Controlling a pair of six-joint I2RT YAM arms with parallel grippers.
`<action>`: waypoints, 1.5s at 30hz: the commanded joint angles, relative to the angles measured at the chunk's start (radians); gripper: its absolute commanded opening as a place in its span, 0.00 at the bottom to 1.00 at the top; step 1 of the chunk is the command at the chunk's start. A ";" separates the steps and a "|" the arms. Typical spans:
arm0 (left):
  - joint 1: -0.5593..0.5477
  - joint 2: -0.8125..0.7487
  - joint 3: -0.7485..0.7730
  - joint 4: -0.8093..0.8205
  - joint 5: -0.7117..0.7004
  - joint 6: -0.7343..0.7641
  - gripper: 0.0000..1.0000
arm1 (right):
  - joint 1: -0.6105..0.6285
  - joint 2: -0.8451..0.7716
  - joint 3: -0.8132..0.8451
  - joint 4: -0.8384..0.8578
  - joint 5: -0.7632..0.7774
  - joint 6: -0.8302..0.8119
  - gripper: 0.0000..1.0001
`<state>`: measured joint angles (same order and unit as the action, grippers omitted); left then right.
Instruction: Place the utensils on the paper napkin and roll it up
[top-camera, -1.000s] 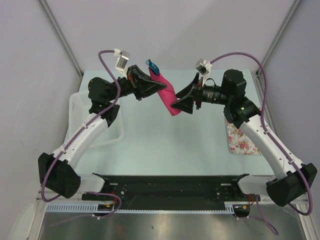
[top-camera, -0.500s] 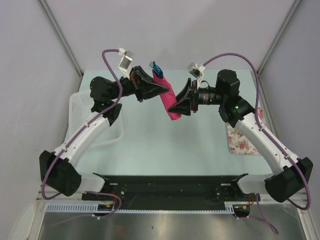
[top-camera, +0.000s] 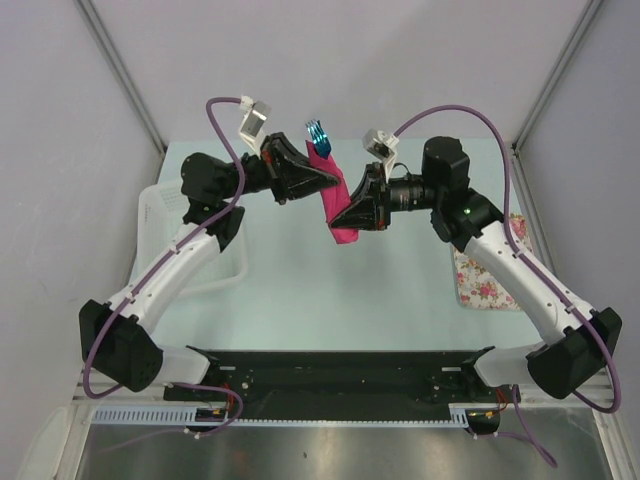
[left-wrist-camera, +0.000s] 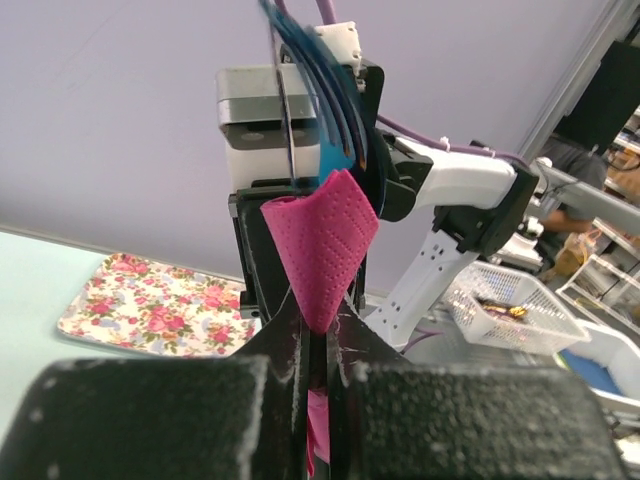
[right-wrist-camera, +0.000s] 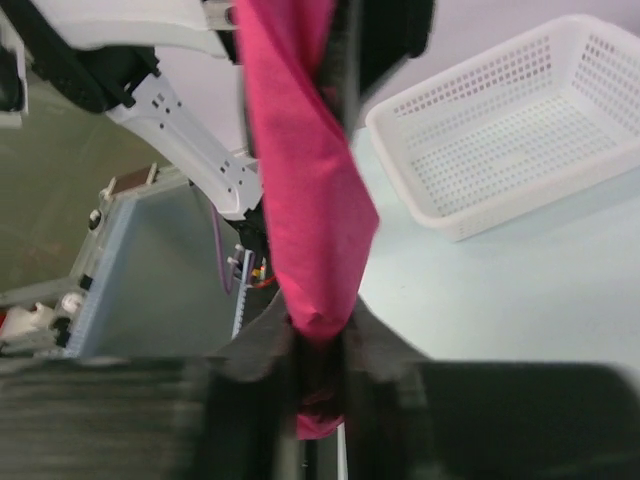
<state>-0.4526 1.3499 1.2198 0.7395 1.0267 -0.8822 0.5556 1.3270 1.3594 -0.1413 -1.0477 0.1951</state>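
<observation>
Paper napkin (top-camera: 337, 197) rolled around utensils (top-camera: 317, 132), pinched near its top by left gripper (top-camera: 334, 180), lower down by right gripper (top-camera: 336, 217)

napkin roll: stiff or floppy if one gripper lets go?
Probably floppy: the paper napkin creases and twists between the left gripper and right gripper. The utensils poking out the top likely stiffen it, but may slide out if it tips.

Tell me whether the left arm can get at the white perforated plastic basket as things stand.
Probably not right now. The white perforated plastic basket lies close beside the left arm, but the left tool is shut on the rolled magenta paper napkin, which the right tool also grips.
</observation>
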 joint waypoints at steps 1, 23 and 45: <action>-0.012 0.014 0.040 0.049 -0.091 0.023 0.00 | 0.036 0.009 0.063 0.034 -0.064 0.015 0.00; 0.101 -0.063 -0.071 -0.193 -0.180 -0.012 0.82 | -0.109 0.074 -0.011 0.534 0.078 0.556 0.00; 0.046 0.025 -0.054 -0.063 -0.183 -0.213 0.69 | -0.040 0.152 0.040 0.506 0.069 0.471 0.00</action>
<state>-0.3901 1.3743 1.1408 0.6331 0.8421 -1.0683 0.5011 1.4757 1.3403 0.3119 -0.9745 0.7017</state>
